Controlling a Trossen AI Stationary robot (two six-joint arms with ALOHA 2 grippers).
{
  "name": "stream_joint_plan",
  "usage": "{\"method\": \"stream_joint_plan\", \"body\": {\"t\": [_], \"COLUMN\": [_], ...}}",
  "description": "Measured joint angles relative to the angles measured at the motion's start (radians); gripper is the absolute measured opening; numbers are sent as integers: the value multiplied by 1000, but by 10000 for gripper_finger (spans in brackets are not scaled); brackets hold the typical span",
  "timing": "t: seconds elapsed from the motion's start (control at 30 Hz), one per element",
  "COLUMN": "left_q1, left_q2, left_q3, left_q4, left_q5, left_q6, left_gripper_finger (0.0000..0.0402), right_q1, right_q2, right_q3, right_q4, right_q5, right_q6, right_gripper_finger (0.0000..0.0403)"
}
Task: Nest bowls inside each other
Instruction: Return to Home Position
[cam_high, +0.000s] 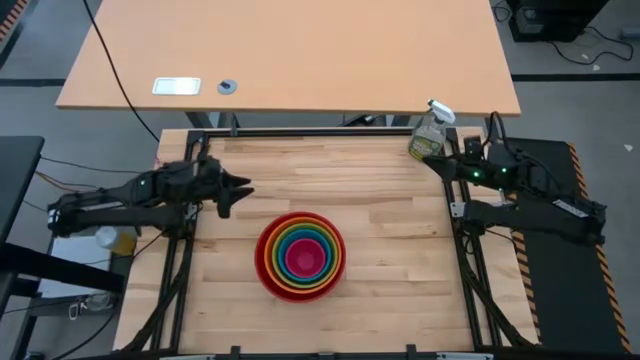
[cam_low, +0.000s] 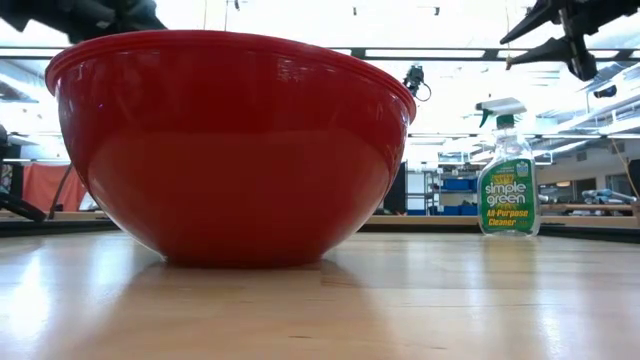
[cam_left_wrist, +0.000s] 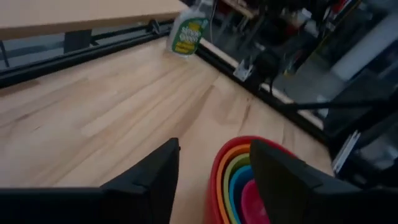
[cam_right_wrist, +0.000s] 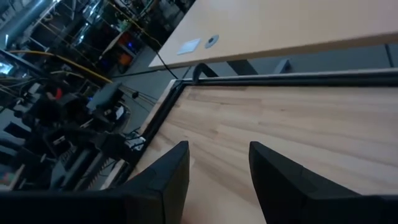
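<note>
Five bowls sit nested in one stack (cam_high: 300, 257) on the wooden table's middle: red outermost, then orange, lime green, blue, and pink (cam_high: 304, 259) innermost. The red bowl (cam_low: 225, 150) rests on its base. My left gripper (cam_high: 238, 192) hangs open above the table, to the left of and beyond the stack, touching nothing; its wrist view shows the stack (cam_left_wrist: 239, 180) just past its fingers. My right gripper (cam_high: 432, 160) is open in the air at the table's far right, with only bare wood between its fingers (cam_right_wrist: 180, 168).
A clear spray bottle of green cleaner (cam_high: 430, 135) stands at the far right corner, close to my right gripper. A black metal frame (cam_high: 330, 132) borders the table. A tan desk (cam_high: 290, 50) lies beyond the far edge. Bare wood surrounds the stack.
</note>
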Motion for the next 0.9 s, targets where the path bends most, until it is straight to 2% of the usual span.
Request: {"method": "stream_joint_plan", "body": {"t": [0.2, 0.7, 0.9], "left_q1": [39, 65, 65], "left_q2": [-158, -469, -472], "left_q3": [-77, -350, -404], "left_q4": [0, 90, 113], "left_q5": [-2, -8, -14], "left_q6": [-60, -250, -289], "left_gripper_finger": [173, 132, 111], "right_q1": [0, 0, 0], "right_q2": [-79, -301, -382], "right_q3": [-73, -274, -343], "right_q4": [11, 220, 217], "right_q5": [0, 6, 8], "right_q6": [46, 115, 160], "right_gripper_finger": [174, 174, 173]}}
